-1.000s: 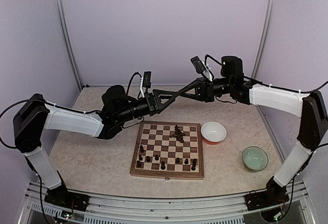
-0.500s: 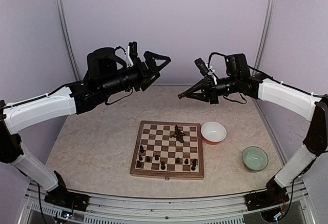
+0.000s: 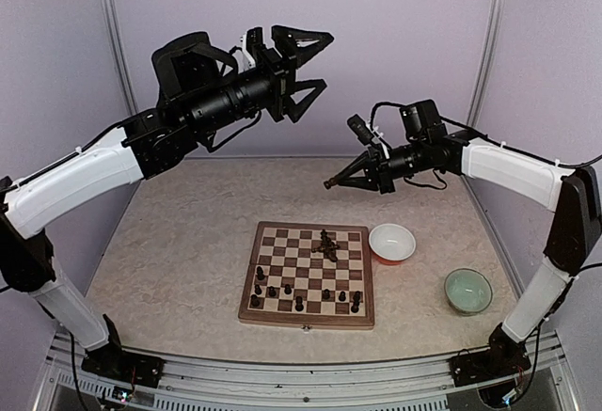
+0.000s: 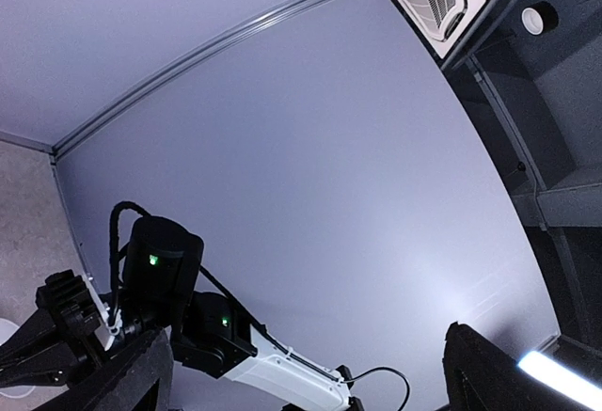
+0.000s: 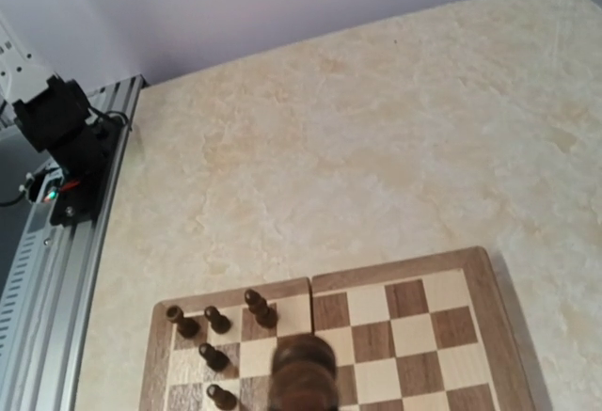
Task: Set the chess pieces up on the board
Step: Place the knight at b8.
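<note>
**Brown piece poised beyond the far edge of the board**

Dark brown chess pieces [image 3: 273, 291] stand scattered along the near ranks of the square wooden chessboard [image 3: 310, 319] with its brown and cream checks. A jumbled cluster of pieces [image 3: 326, 244] lies close to the far edge. The board rests in the middle of the beige marbled tabletop [image 3: 179, 242].

The right gripper [image 3: 331, 182] hangs above the tabletop just past the board's far edge, drawn in to a narrow point. It appears to pinch one blurred dark brown chess piece [image 5: 303, 373], which fills the bottom of the right wrist view with the board's corner squares behind it. The gripper's long axis runs roughly level, pointing toward the left side of the cell. From that tip the board lies below and toward the arm bases.

The left gripper [image 3: 324, 60] is raised high near the back wall, spread wide and holding nothing, and its camera sees mostly wall and ceiling, with the right arm and a bit of the tabletop. The right arm is much the nearer to the board and would likely make the coming placement, by tipping down and drawing back toward a free square.

A white round bowl [image 3: 392, 240] sits just beside the board's right edge, and a pale green bowl [image 3: 467, 291] sits further right.
</note>
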`<act>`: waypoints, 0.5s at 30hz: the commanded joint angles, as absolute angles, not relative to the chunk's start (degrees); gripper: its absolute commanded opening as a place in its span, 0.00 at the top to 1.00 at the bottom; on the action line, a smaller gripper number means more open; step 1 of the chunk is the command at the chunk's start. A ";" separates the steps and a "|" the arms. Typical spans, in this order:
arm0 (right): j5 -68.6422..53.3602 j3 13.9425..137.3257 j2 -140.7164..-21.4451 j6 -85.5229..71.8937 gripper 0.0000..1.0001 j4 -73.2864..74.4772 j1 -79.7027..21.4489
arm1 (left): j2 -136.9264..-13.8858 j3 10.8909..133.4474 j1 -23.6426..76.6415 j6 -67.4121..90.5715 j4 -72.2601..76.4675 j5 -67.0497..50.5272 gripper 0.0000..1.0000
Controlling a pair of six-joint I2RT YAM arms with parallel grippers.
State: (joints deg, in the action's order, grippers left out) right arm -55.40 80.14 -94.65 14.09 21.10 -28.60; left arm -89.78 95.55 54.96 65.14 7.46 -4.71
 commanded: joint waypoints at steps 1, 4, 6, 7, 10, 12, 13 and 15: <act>-55.15 82.63 -96.50 15.46 1.00 23.96 -28.18 | -92.14 95.68 53.21 67.50 9.32 -8.98 0.01; -55.37 83.26 -96.93 15.60 1.00 24.60 -28.13 | -93.12 95.11 51.58 69.61 12.50 -12.06 0.01; -55.22 83.54 -96.94 15.95 1.00 25.03 -28.13 | -94.07 95.27 51.25 70.52 14.39 -13.42 0.01; -55.15 83.59 -96.92 16.10 1.00 25.17 -28.07 | -94.38 95.60 51.31 70.57 15.09 -13.74 0.01; -55.43 83.05 -96.87 16.16 1.00 24.80 -27.87 | -95.99 97.73 51.33 70.09 15.07 -14.62 0.01; -55.61 82.77 -96.83 15.93 1.00 24.53 -27.86 | -96.31 97.73 51.33 69.75 15.81 -14.54 0.01; -55.64 82.67 -96.67 15.88 1.00 24.48 -27.82 | -95.92 96.97 51.45 69.00 16.69 -13.75 0.01; -55.51 82.64 -96.24 15.90 1.00 24.41 -27.73 | -94.96 96.11 51.73 68.17 16.64 -11.56 0.01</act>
